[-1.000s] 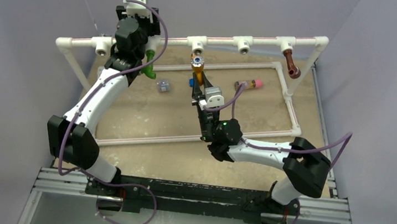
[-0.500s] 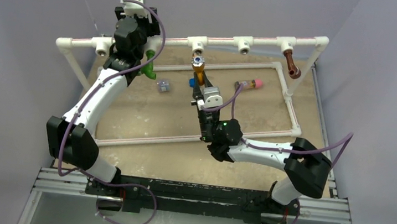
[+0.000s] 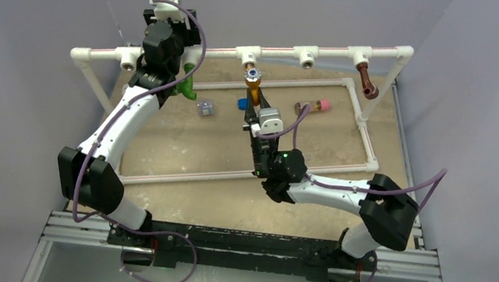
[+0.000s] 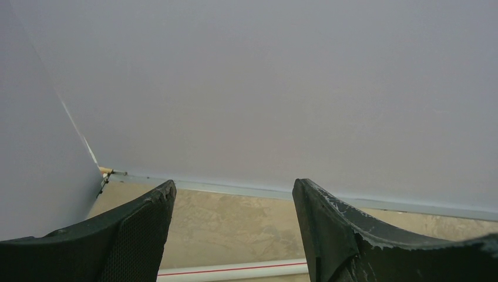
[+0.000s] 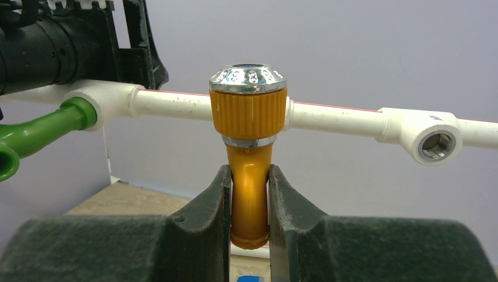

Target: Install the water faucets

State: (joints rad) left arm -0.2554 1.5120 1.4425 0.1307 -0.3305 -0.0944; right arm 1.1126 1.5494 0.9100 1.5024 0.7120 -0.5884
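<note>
Since it likely goes into a free tee socket (image 5: 434, 144) next, the orange faucet (image 5: 249, 147) is held upright just before the white pipe rail (image 5: 176, 104), pinched by the right fingers (image 5: 214, 211). Green faucet (image 5: 35, 132) & brown faucet (image 3: 366, 80) already sit in the rail: 3 faucets total, 1 to fit. Left fingers (image 4: 141, 229) spread, holding nothing.
</note>
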